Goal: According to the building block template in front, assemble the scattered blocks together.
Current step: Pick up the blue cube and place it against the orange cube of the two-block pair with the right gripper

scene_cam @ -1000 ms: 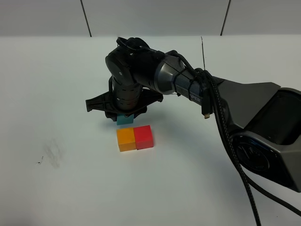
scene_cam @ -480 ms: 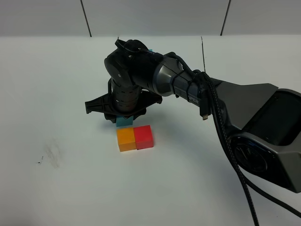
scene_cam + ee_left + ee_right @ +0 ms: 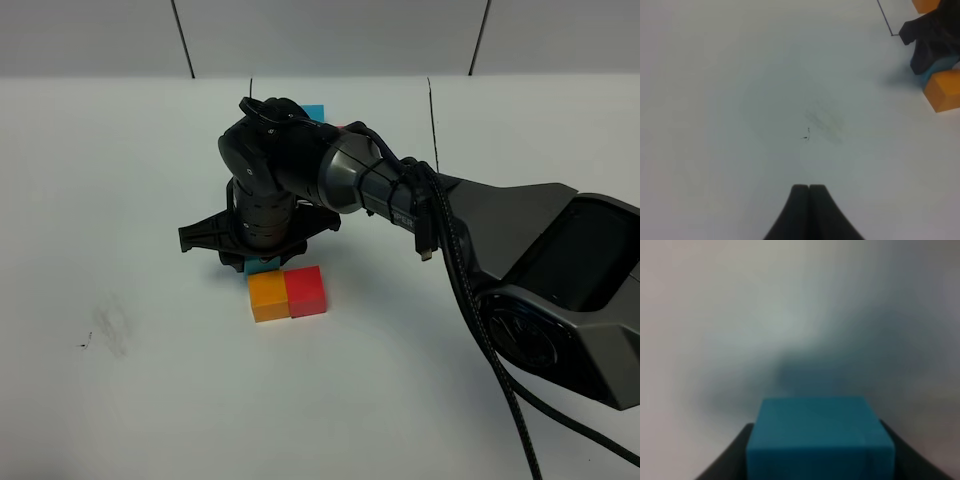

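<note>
A: Where's the 3rd piece?
B: The light blue cube (image 3: 265, 266) is clamped in the right gripper (image 3: 263, 256), 1 jaw on each flank; the wrist cam shows it too. It's low over the table (image 3: 120, 200), just on the far side of the orange cube (image 3: 268, 297).
A: And the other 2?
B: The orange cube and red cube (image 3: 306, 290) lie side by side, touching, orange on the left. Blue lines up w/ orange, not red.
A: Blue touching orange?
B: From the high cam its near face looks flush w/ orange's far face. Can't tell if it rests on the table or hangs a bit above.
A: Does that fit the building block template (image 3: 314, 112)?
B: Template's at the far side, mostly hidden by the arm; only its blue cube shows clearly. An L w/ blue far of orange prob. fits.
A: Next move?
B: Prob. a small settle down and toward the near side, then let go. Faces must stay square, or a twist could nudge the pair.
A: Other arm?
B: The left gripper (image 3: 809, 189) is pinched tight, empty, well apart on the left. The right arm is the 1 in place.
</note>
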